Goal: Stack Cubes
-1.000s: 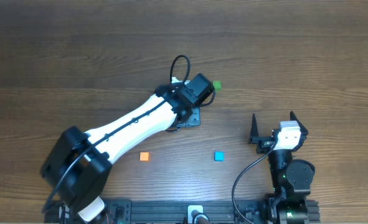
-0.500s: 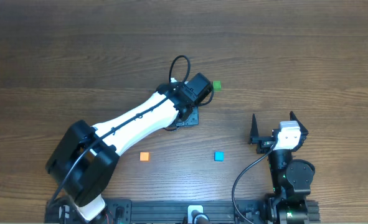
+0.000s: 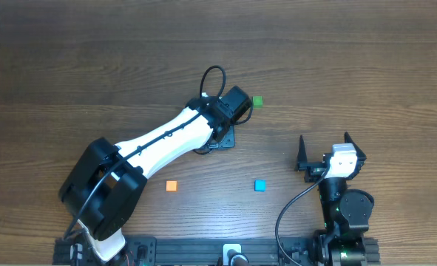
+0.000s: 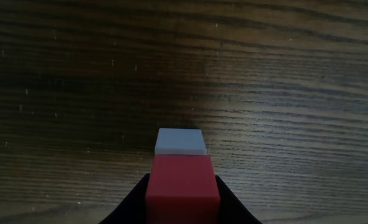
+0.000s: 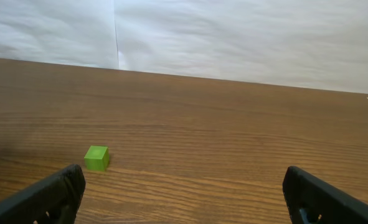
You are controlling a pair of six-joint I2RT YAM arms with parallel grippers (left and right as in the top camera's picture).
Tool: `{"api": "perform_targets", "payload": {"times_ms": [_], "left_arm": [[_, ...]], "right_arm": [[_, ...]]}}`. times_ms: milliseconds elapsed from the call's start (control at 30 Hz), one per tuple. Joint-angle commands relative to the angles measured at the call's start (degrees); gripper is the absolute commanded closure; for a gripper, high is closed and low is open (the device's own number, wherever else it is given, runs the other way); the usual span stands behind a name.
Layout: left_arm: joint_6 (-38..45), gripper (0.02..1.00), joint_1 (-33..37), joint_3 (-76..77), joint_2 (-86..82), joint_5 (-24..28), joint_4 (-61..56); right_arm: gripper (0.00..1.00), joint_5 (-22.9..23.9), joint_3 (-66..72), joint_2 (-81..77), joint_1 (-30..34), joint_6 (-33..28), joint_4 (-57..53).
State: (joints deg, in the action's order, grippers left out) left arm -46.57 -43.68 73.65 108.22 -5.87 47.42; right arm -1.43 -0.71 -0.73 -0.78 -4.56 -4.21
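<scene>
**Operator:** Where is the red cube?

**Spotter:** The red cube (image 4: 182, 183) is in your left gripper (image 4: 182, 200), pinched between the two fingers above the worktop (image 3: 92, 59). A grey cube (image 4: 180, 141) lies on the wood just past it, in line with it. From the wrist view I cannot tell whether the two touch.

**Operator:** And the other cubes?

**Spotter:** The green cube (image 3: 257, 101) sits just beside your left arm's wrist in the top view, on the far side of it from the bases. The orange cube (image 3: 171, 185) and the blue cube (image 3: 259, 185) are nearer the bases. They are well apart from each other, the orange under the left arm's line and the blue toward the right arm.

**Operator:** What about my right side?

**Spotter:** Your right gripper (image 3: 324, 150) is spread wide with nothing between its fingers and sits close above its own base. It faces the green cube, which is well off from it across bare wood.
</scene>
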Motion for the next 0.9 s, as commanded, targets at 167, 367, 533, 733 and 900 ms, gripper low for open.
{"api": "perform_targets", "payload": {"times_ms": [167, 367, 533, 733, 900], "left_arm": [[-0.8, 0.978, 0.5, -0.4, 0.5, -0.6, -0.1], [-0.8, 0.976, 0.5, -0.3, 1.2, -0.6, -0.2], [-0.8, 0.978, 0.5, -0.4, 1.6, -0.6, -0.2], [-0.8, 0.976, 0.5, -0.3, 1.7, -0.6, -0.6], [-0.8, 0.875, 0.5, -0.3, 1.8, -0.6, -0.6]], "right_arm": [[0.009, -0.2, 0.4, 0.4, 0.4, 0.2, 0.1], [0.007, -0.2, 0.4, 0.4, 0.4, 0.2, 0.1], [0.007, -0.2, 0.4, 0.4, 0.4, 0.2, 0.1], [0.007, -0.2, 0.4, 0.4, 0.4, 0.2, 0.1], [0.009, -0.2, 0.4, 0.4, 0.4, 0.2, 0.1]]}}
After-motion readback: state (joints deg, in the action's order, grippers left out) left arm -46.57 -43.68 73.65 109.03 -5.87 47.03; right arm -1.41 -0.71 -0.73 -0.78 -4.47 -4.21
